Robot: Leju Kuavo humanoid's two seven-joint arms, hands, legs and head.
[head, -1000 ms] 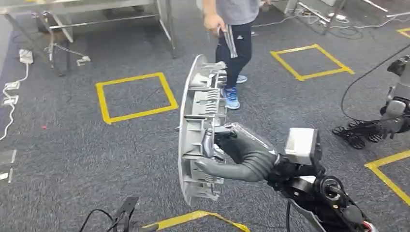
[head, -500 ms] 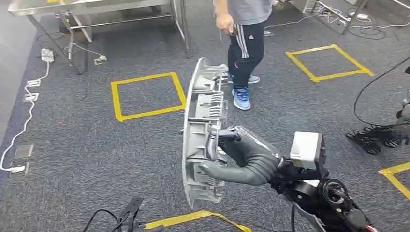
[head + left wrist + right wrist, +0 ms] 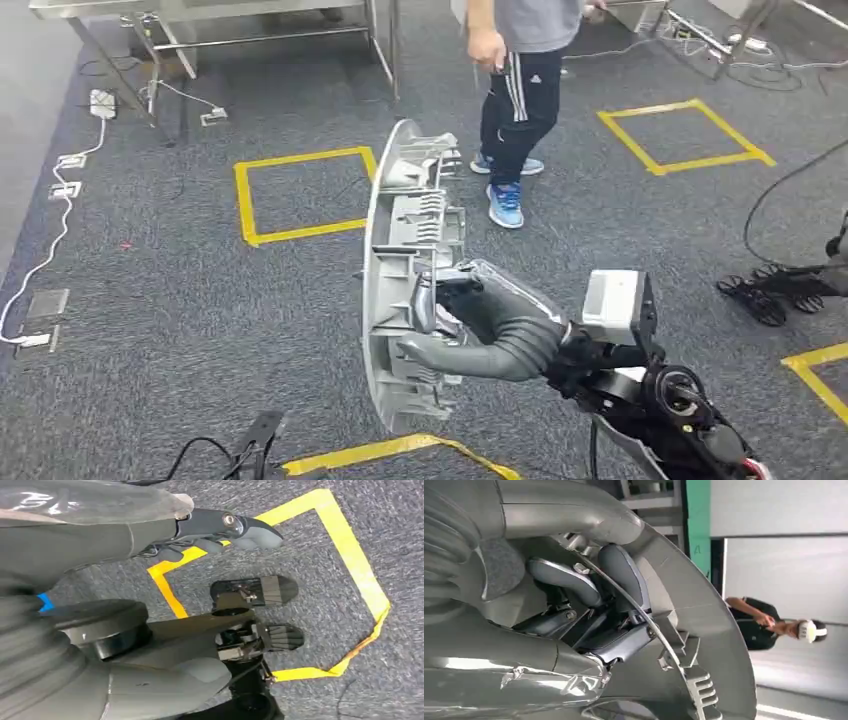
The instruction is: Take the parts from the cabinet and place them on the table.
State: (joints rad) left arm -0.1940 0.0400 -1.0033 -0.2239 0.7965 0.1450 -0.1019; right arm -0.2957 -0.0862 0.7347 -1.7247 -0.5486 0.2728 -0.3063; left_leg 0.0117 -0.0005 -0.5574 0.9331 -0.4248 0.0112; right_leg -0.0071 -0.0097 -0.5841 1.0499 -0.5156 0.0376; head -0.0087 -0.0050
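Note:
A long grey curved plastic part with ribs and clips stands on end above the carpet, at the centre of the head view. My right hand grips it at its lower half from the right, with fingers hooked into the ribbed back. In the right wrist view the fingers wrap over the part along its curved rim. My left hand hangs over the floor with nothing in it and its fingers loosely extended.
A person in dark trousers and blue shoes stands just beyond the part. A metal table is at the far left. Yellow tape squares mark the grey carpet. Cables run on the left, and a black wheeled base sits on the right.
The whole picture has shifted a little to the right, so the camera has turned. The part stays in my right hand in the same grip.

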